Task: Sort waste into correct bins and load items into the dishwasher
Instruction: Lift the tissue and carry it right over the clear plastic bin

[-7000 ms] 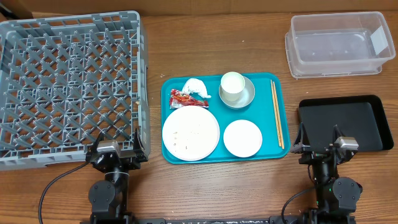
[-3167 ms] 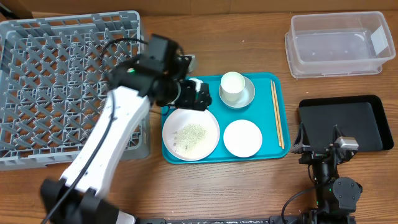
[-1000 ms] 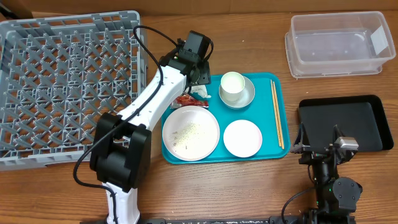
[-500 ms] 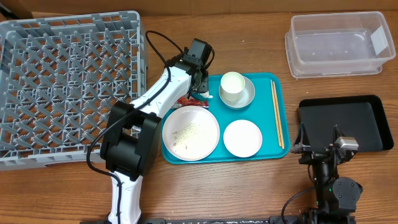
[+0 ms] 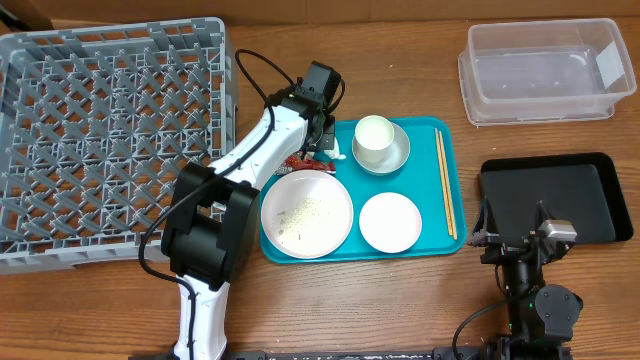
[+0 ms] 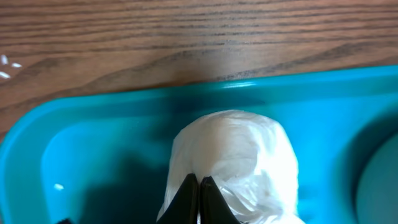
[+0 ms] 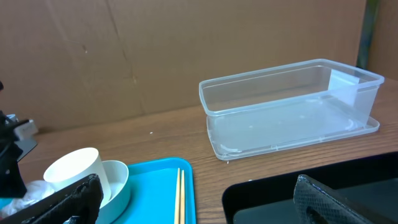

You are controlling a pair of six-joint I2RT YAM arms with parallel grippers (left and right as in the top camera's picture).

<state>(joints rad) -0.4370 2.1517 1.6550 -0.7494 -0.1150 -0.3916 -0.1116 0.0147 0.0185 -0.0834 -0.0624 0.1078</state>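
**Pinch closed, L side**

Your left gripper (image 6: 199,198) has jaws closed tight on the crumpled tissue (image 6: 231,146), far-left corner of teal tray (image 6: 93,121). Right gripper (image 7: 196,193) sits wide open, empty, near-right by the black tray (image 5: 550,190).

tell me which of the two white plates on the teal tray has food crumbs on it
The large round plate, on the left, carries the crumbs; the small plate beside it is bare.

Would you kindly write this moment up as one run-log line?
left gripper: shut on crumpled tissue, in teal tray | right gripper: open, by black tray
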